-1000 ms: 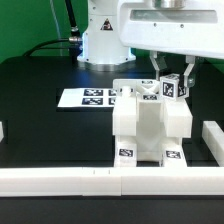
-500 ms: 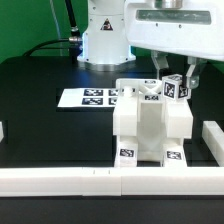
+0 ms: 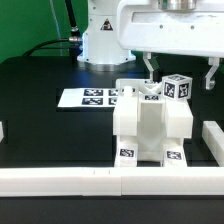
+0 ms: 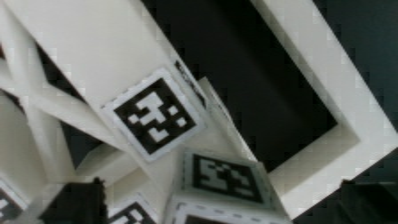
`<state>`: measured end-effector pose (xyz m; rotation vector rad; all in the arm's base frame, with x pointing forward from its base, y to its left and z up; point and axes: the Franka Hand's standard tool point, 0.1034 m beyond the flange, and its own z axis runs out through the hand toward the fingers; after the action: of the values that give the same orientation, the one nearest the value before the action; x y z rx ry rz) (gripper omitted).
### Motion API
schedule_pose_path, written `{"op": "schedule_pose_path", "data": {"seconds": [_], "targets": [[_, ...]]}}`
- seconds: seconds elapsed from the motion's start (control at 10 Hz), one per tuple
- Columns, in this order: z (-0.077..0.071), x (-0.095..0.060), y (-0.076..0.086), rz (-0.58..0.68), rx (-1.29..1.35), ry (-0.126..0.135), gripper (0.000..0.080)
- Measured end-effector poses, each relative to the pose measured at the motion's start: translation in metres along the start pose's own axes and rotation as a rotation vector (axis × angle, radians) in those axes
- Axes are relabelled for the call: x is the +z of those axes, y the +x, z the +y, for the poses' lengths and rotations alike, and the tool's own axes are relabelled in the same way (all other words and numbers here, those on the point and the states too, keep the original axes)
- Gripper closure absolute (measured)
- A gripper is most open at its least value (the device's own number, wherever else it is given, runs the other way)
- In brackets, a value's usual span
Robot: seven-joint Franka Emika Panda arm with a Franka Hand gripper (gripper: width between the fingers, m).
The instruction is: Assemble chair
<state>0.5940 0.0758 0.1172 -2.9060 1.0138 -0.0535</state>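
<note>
A black surface (image 3: 40, 130) stretches under even light, white border rails (image 3: 60, 180) along its near edge, a green backdrop (image 3: 28, 22) behind.

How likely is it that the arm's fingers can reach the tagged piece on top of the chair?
Probably yes. The open fingers stand on either side of the tagged piece atop the chair, with nothing in the way.

Above the chair (image 3: 150, 125), the arm (image 3: 165, 30) is cut off by the picture's edge, the marker board (image 3: 80, 98) is partly hidden behind the chair, and in the wrist view the chair's tags (image 4: 222, 175) are blurred and partly cropped.
</note>
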Motion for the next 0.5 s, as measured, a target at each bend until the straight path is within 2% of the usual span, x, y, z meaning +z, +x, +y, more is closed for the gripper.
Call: {"op": "schedule_pose_path", "data": {"seconds": [0.2, 0.3, 0.5], "targets": [[0.0005, 0.0002, 0.0001, 0.000, -0.174, -0.002, 0.0151], [0.0011, 0.0005, 0.0000, 0.005, -0.297, -0.017, 0.0151], [-0.0003, 0.0007, -0.0006, 0.006, -0.452, -0.022, 0.0151]]}}
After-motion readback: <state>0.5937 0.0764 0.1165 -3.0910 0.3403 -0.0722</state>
